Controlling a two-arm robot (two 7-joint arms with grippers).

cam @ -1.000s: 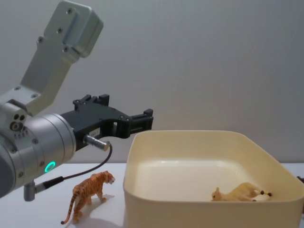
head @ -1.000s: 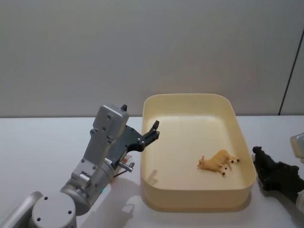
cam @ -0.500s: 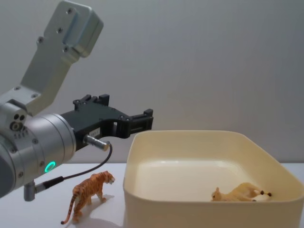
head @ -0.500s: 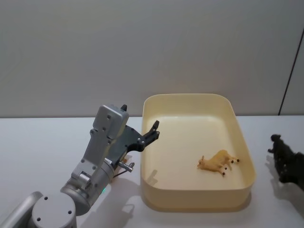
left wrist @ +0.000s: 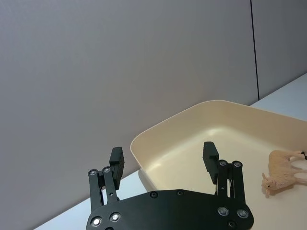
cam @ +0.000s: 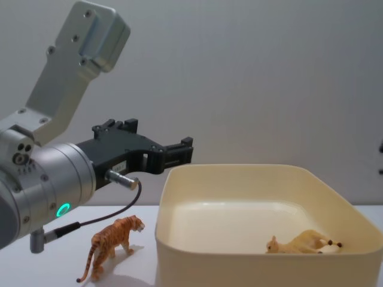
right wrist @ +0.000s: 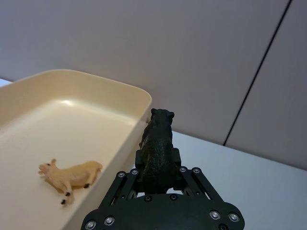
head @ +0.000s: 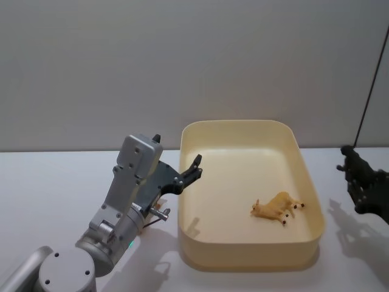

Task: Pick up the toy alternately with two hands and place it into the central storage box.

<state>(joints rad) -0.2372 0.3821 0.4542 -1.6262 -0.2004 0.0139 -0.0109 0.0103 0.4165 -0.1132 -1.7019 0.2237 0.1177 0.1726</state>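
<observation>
Right gripper (head: 369,185), at the head view's right edge, jaws clamped on a black toy animal (right wrist: 157,139); left gripper (head: 176,152), lower left beside the storage box (head: 243,255), jaws apart.

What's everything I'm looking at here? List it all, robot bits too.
storage box: one, cream-yellow, middle of the table.
tan animal figure: one, lying on its side inside the box.
tiger figure: one, orange striped, standing on the table left of the box.
black animal figure: one, held in the right pincer.
table: one, white.
left pincer: one, black, open, by the box's left rim.
right pincer: one, black, shut on that figure, raised right of the box.
</observation>
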